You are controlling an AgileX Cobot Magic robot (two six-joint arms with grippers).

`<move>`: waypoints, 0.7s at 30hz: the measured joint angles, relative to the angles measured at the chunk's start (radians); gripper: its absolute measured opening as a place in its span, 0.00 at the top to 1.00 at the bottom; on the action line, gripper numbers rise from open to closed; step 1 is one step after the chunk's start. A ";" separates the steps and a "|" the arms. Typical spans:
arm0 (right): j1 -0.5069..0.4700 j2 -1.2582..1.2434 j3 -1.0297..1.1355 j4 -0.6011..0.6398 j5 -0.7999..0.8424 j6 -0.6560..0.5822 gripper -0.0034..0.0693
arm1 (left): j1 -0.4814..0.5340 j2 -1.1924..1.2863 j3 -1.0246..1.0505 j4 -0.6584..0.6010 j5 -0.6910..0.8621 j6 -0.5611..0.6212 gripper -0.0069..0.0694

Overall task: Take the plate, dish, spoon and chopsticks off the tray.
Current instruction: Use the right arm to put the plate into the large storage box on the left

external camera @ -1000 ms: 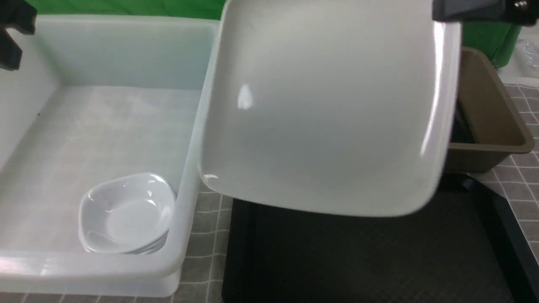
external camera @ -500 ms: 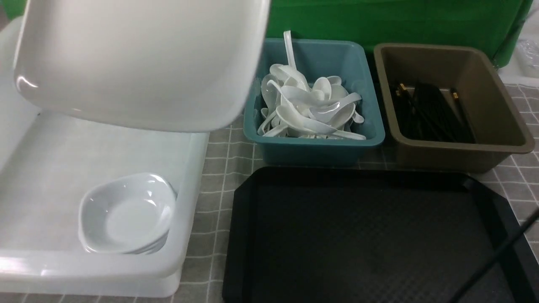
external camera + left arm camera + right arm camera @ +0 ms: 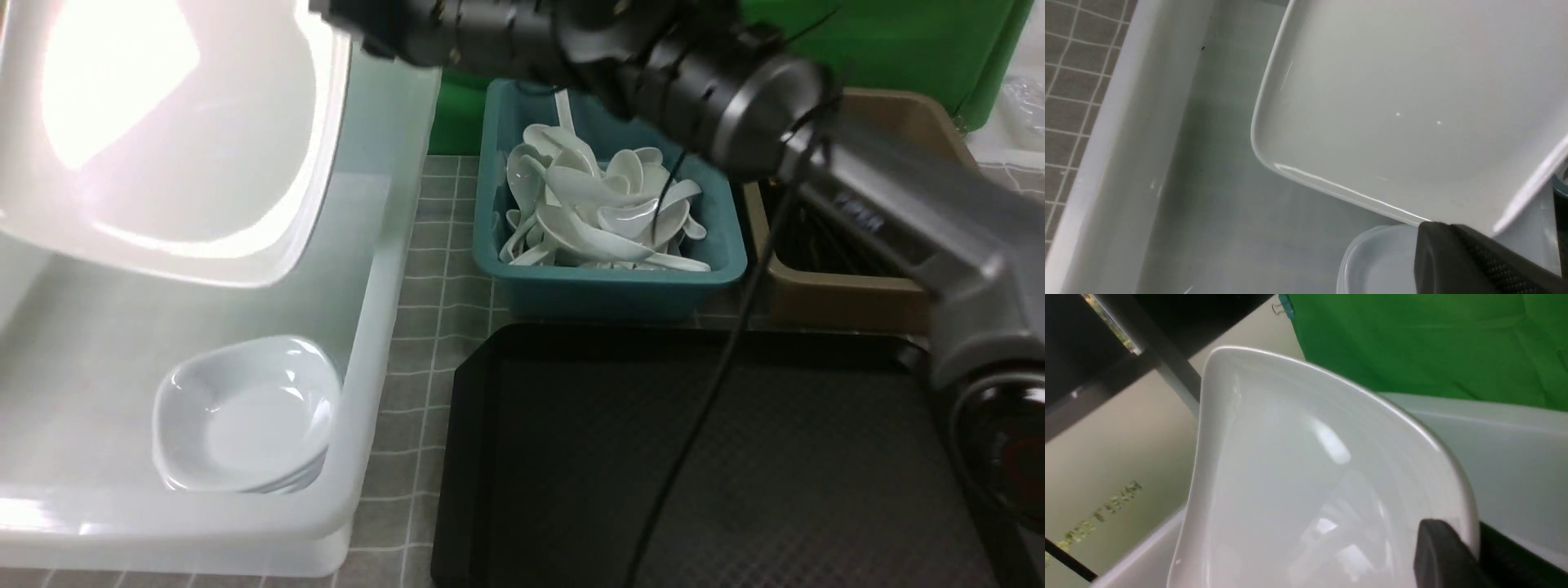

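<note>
At the front view's upper left, the right pincer [image 3: 1453, 555] is gripping the plate [image 3: 163, 131] over the white tub [image 3: 359, 408]; lowering and releasing seems next.

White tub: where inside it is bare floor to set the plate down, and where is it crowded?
The white tub has bare floor along its left side and middle, beneath the plate above it. Crowded: the near right corner, where the small dishes are stacked. The tray is bare too; the teal bin is full of spoons.
</note>
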State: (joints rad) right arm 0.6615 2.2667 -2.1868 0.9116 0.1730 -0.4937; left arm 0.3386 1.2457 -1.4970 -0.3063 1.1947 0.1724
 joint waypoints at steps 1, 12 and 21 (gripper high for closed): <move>0.003 0.007 0.000 0.000 -0.009 -0.014 0.88 | 0.000 0.000 0.000 -0.002 0.000 0.004 0.89; 0.020 0.069 -0.002 -0.011 -0.134 -0.107 0.88 | 0.000 -0.005 0.001 -0.029 0.001 0.036 0.89; 0.020 0.105 -0.002 -0.012 -0.131 -0.165 0.86 | 0.000 -0.005 0.001 -0.042 0.001 0.041 0.89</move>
State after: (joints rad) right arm 0.6818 2.3719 -2.1885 0.8993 0.0415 -0.6588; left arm 0.3386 1.2406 -1.4960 -0.3483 1.1956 0.2133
